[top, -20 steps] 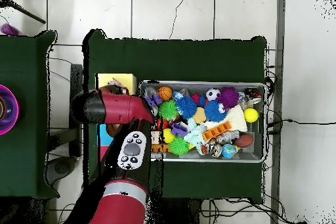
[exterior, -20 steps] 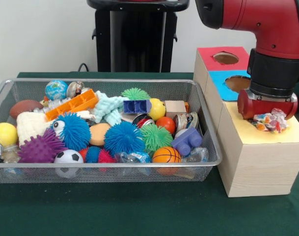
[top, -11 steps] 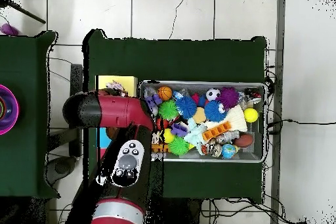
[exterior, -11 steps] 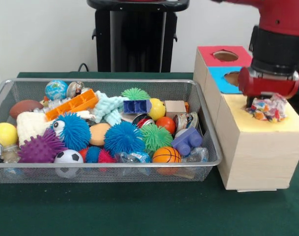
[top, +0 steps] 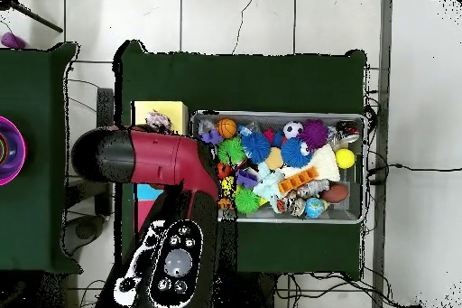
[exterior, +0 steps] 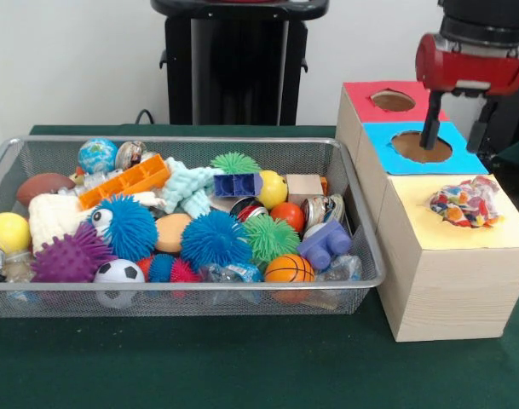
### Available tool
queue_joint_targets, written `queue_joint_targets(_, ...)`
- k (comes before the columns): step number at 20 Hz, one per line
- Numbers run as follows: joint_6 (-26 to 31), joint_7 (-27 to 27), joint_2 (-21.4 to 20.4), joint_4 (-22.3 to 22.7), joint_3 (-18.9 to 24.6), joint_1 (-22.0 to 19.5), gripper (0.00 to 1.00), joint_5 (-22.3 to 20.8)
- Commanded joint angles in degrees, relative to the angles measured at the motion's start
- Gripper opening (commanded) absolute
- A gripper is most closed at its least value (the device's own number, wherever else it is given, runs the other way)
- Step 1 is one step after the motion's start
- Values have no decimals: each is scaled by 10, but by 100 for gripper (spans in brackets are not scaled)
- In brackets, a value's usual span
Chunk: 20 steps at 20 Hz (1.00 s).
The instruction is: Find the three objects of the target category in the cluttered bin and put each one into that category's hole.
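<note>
Hand (exterior: 457, 128): two thin black fingers (exterior: 430, 121) spread apart, pointing down, holding nothing. It hangs above the blue panel (exterior: 422, 147), clear of everything, under a glossy red and black wrist housing.

Crinkly bundle (exterior: 465, 204): a crumpled, many-coloured wrapper-like lump, red, white, blue and yellow. It sits on the pale yellow panel (exterior: 446, 223) at the near end of the box, at that panel's opening, with most of it still showing above the surface. Apart from the hand.

Sorting box (exterior: 438, 285): a long block of pale wood on the right of the desk (exterior: 242, 366), its top in three coloured squares: red (exterior: 387, 100) farthest, blue in the middle, yellow nearest. The red and blue squares each have a round hole.

Bin (exterior: 361, 256): a shallow silver wire-mesh basket just left of the box, heaped with toys. Contents visible:
- spiky rubber balls in blue (exterior: 212, 239), green (exterior: 270, 236), purple (exterior: 70, 256) and a blue one with a googly eye (exterior: 127, 226);
- a smooth orange mini basketball (exterior: 288, 269), a black-and-white soccer ball (exterior: 118, 274), a globe ball (exterior: 98, 156), a plain yellow ball (exterior: 7, 232);
- an orange ridged plastic block (exterior: 127, 182), a dark blue brick (exterior: 238, 184), a lilac brick (exterior: 325, 244);
- a small plain wooden cube (exterior: 304, 187).

Desk: covered in dark green cloth.
</note>
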Motion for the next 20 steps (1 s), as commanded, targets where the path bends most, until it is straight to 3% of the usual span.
queue_joint_targets(1, 60, 91, -3, 73, 16, -17, 100, -17)
queue_joint_targets(2, 48, 88, -3, 74, 20, -19, 100, -17)
queue_joint_targets(3, 40, 88, -5, 77, 22, -20, 0, -18)
queue_joint_targets(17, 68, 110, 2, 44, 14, -15, 0, -11)
queue_joint_targets(20, 94, 112, 5, 14, 8, -14, 0, -14)
